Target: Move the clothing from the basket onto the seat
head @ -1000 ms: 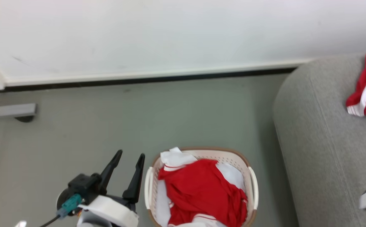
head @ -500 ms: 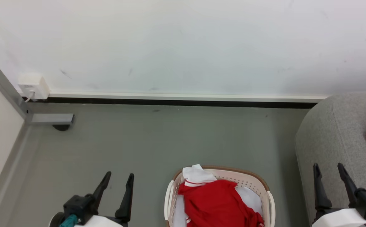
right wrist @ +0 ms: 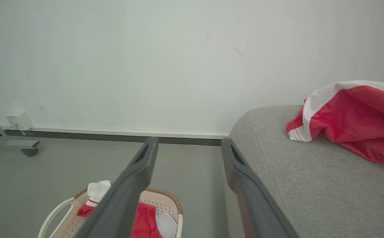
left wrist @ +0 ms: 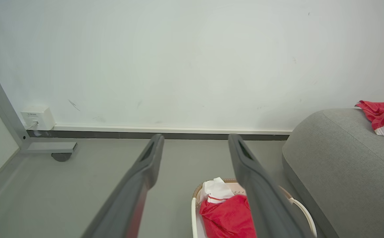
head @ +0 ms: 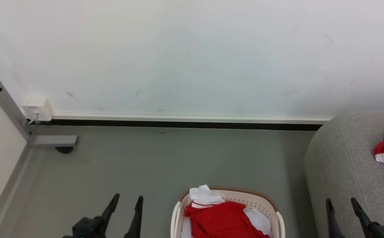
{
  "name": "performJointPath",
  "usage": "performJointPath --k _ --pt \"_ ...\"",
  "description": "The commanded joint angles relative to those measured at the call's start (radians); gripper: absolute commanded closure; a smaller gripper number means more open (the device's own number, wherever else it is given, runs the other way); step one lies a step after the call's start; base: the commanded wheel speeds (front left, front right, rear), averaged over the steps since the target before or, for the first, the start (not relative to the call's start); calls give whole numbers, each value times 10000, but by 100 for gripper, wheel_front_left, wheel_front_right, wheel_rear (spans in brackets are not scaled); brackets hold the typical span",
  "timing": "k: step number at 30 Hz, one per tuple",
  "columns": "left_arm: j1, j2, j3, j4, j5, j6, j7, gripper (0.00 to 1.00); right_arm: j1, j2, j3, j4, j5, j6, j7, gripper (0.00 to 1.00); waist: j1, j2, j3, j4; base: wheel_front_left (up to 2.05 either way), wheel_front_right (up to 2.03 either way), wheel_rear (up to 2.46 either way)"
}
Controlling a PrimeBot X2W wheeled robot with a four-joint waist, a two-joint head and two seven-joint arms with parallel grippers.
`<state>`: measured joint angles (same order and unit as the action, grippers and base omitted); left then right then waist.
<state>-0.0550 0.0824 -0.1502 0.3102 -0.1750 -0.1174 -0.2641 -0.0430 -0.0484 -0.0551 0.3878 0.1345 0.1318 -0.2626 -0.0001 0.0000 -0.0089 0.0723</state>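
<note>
Flanking the basket (head: 241, 189), left gripper (head: 128, 197) and right gripper (head: 340, 200) hold jaws open, empty; bare floor (head: 178, 158) beyond. Right wrist view shows more clothing (right wrist: 354, 112) on the seat (right wrist: 311, 191).

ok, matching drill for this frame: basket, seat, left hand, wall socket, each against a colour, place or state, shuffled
1. basket
2. seat
3. left hand
4. wall socket

A. grey upholstery
B. open, holding nothing
C. white, far left in the head view
D. cream with a brown rim, red clothing inside

Pairs: 1-D, 2-A, 3-B, 4-C
</note>
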Motion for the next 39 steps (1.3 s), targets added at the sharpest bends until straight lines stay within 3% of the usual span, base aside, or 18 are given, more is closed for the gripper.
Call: performJointPath --k 1,39 --pt "118 2 21 41 177 -50 -5 0 107 -37 -56 -61 -54 -22 -32 0 1 0 -28 -60 0 0 0" --pt "-99 26 -37 108 88 -136 -5 0 -174 -39 62 -339 -36 -22 -31 0 1 0 203 -690 0 0 0"
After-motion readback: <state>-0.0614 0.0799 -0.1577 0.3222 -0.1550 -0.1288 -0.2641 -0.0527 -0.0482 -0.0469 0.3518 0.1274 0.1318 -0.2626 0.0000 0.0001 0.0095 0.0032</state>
